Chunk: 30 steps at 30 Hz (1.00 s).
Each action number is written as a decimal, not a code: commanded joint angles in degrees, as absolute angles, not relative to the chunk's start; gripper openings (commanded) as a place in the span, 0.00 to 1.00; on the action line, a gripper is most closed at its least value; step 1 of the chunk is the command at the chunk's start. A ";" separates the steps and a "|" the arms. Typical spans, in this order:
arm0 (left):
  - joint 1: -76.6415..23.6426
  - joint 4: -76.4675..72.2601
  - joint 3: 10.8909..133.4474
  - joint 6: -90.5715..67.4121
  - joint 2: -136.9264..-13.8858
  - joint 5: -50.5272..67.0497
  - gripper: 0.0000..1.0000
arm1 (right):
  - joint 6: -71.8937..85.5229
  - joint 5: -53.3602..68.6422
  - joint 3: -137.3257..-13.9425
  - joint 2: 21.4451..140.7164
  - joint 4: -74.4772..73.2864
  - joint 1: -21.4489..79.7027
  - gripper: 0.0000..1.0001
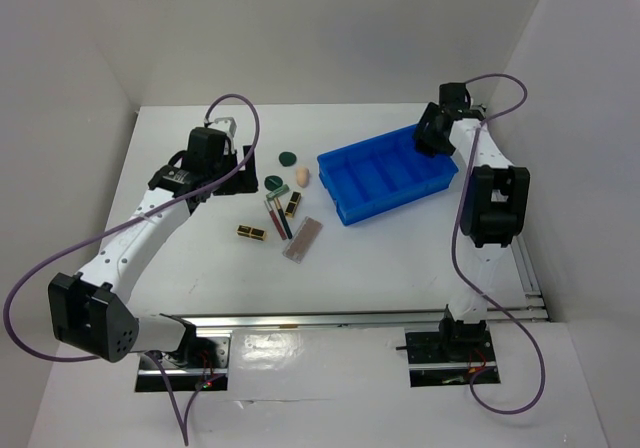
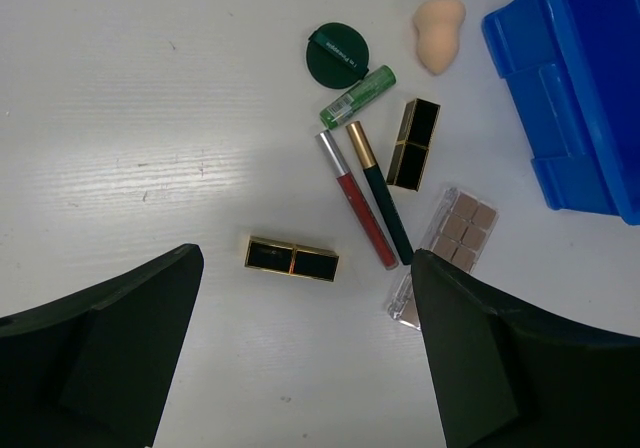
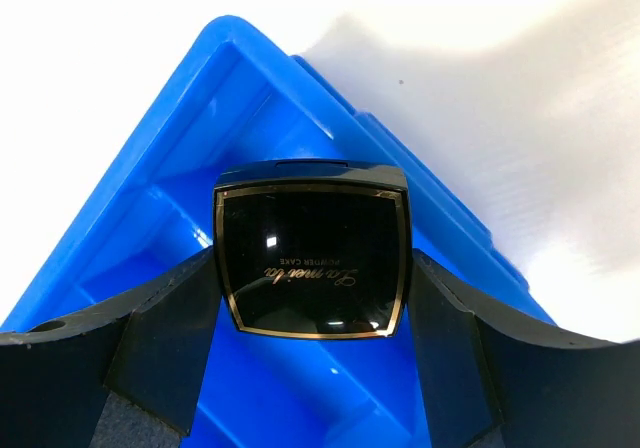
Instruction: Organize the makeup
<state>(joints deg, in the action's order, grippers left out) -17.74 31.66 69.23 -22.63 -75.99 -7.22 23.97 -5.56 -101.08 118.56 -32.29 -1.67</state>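
Bright, diffuse light (soft shadows, mild glare)

1 compact, 2 powder puffs, 2 lipstx point(image 2: 292, 258), 3 pencils point(image 2: 357, 200), 1 sponge point(image 2: 439, 33), palette point(image 2: 460, 230), tray point(image 2: 520, 43)

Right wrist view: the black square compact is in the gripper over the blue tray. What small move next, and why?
Probably lower the right gripper a little, straight down, then release. The black square compact is clamped in it, and the blue tray fills the view beneath. A compartment seems to lie under the compact, so a short descent should avoid dropping it from height.
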 commanded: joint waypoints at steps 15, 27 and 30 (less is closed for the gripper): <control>-17.84 29.53 69.96 -23.38 -73.48 -8.17 1.00 | 29.54 -2.99 -101.25 120.59 -30.15 -2.46 0.90; -17.84 32.43 72.86 -25.22 -71.81 -12.39 1.00 | 21.88 -10.10 -88.10 95.29 -29.18 20.89 0.77; -17.84 33.74 74.00 -25.22 -71.81 -15.37 1.00 | 24.25 -12.21 -83.51 90.10 -30.14 32.49 0.75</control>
